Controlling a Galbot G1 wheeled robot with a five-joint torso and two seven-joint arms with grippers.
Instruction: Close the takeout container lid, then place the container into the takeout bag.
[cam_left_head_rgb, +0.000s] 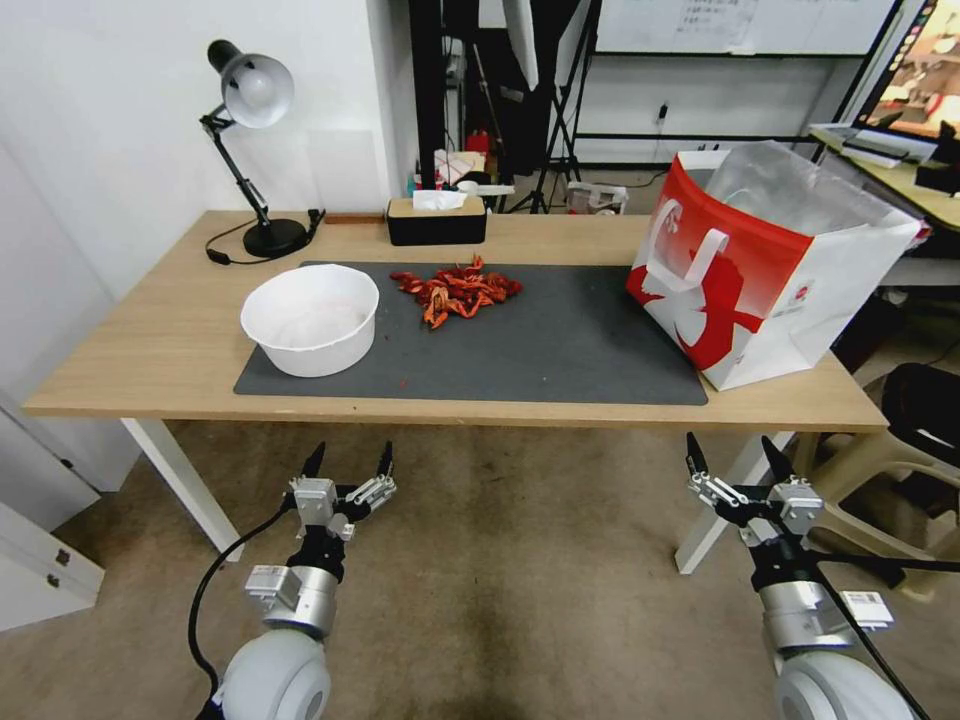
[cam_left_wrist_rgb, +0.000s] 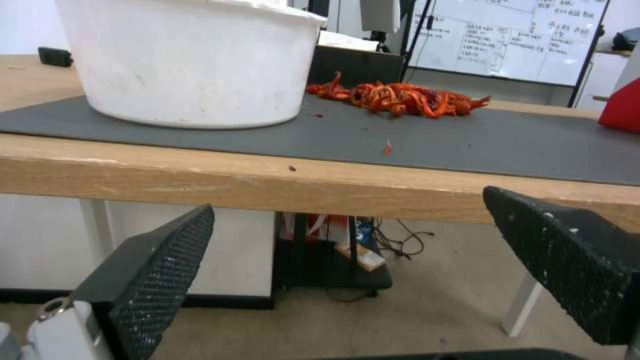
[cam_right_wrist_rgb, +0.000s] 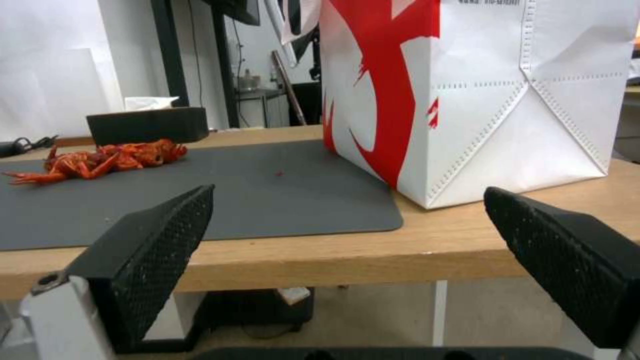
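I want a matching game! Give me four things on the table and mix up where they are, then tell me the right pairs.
Things:
1. white bowl
2. takeout bag
3. red crawfish pile
4. desk lamp

Places (head view):
A. middle of the dark mat, toward the back
B. far left corner of the table, off the mat
C. left end of the dark mat
D. right end of the table, partly on the mat

Right pairs: 1-C, 2-D, 3-A, 4-B.

Both end effectors, left and right, hang open below the table's front edge.
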